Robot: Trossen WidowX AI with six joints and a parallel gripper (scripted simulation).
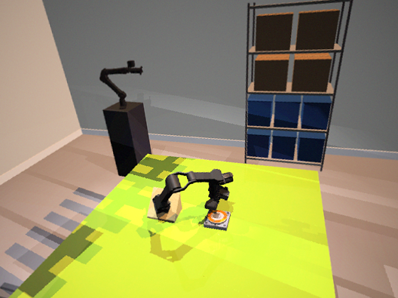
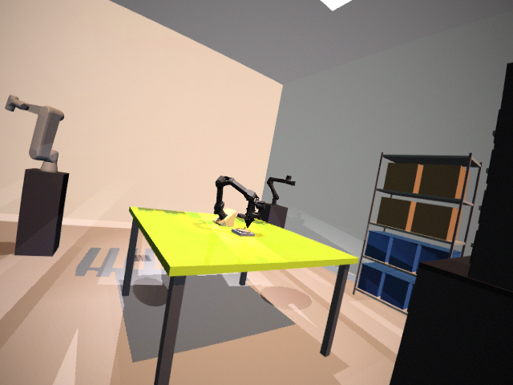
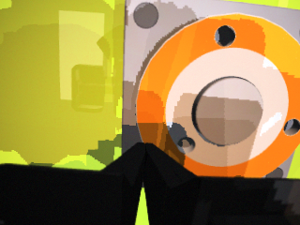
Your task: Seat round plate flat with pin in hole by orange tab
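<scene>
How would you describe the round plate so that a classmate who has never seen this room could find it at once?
Start at the yellow-green table in the middle of the room and find the black arm's shut gripper. Just beneath its tip a small grey square base holds the round plate, the only orange-and-white ring there, with small holes around its rim.

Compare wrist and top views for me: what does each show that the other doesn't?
Wrist only: the plate's small holes, the central post, and the shut pincer tips meeting at the plate's rim. Top only: the whole arm bent over the table, plus the shelving behind. Both: the orange plate on its grey base, pincer just beside it.
</scene>
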